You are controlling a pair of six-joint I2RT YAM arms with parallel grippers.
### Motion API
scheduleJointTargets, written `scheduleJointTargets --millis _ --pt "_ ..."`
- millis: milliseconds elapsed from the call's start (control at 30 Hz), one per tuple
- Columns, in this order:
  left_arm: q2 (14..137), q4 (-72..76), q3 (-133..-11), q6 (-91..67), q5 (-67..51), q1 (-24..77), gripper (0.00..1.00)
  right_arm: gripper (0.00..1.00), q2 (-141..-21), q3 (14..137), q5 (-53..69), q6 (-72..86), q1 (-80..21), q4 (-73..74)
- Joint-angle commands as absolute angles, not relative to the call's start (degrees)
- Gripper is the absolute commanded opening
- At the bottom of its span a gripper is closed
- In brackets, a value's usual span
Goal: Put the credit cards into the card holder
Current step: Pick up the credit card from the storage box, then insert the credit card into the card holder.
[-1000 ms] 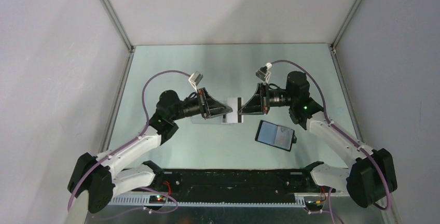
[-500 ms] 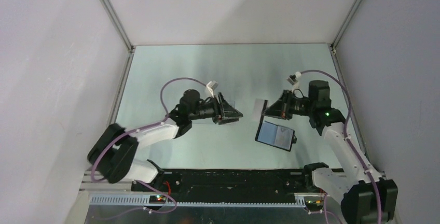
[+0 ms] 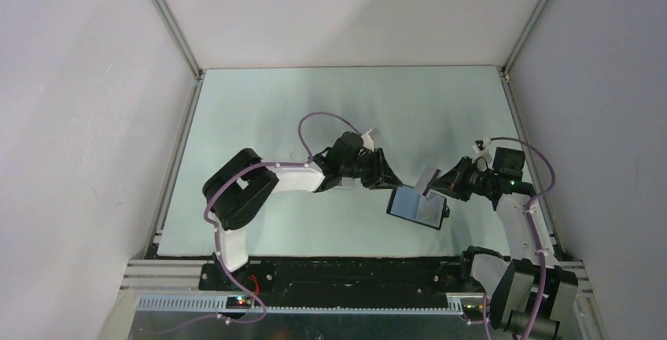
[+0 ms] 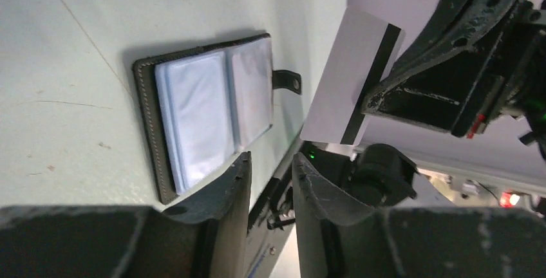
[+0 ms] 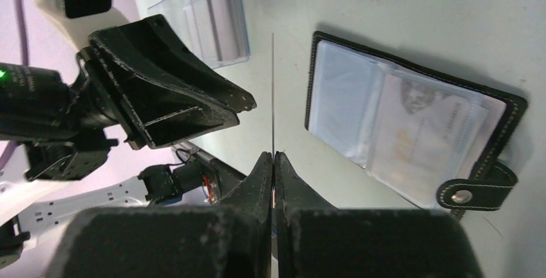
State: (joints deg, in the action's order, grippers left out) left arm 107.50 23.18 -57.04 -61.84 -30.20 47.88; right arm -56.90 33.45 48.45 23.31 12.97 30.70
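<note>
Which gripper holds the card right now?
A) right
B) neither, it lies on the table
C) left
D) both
A: the right gripper is pinched shut on the credit card, holding it off the table beside the open card holder, while the left gripper has its jaws apart with nothing between them.

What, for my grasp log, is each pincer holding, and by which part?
Right pincer grips a credit card by its striped edge; left pincer holds nothing.
</note>
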Motion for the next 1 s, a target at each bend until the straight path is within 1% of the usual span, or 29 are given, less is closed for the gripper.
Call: scheduleJointTargets --millis 0,167,300,700,967 --pt "107.94 12.59 -60.58 -53.10 -20.89 48.73 0.33 0.00 -56.07 31.21 44.69 23.15 13.53 27.56" --pt "106.39 1.35 -61.56 -46.97 -10.00 50.60 0.32 0.00 -55.03 28.48 41.90 24.20 13.49 25.42" --pt "107.44 -5.03 -63.31 -43.59 -6.56 51.70 0.32 0.00 -55.75 28.13 40.09 24.41 12.10 25.28" --pt "109.48 -5.74 -64.30 -43.24 -7.38 52.05 0.30 0.00 -58.61 28.34 29.68 27.50 4.40 27.46" --pt "110.81 -5.76 -65.39 -43.07 -8.39 52.18 0.30 0.00 -59.01 28.61 26.43 28.38 3.08 28.29"
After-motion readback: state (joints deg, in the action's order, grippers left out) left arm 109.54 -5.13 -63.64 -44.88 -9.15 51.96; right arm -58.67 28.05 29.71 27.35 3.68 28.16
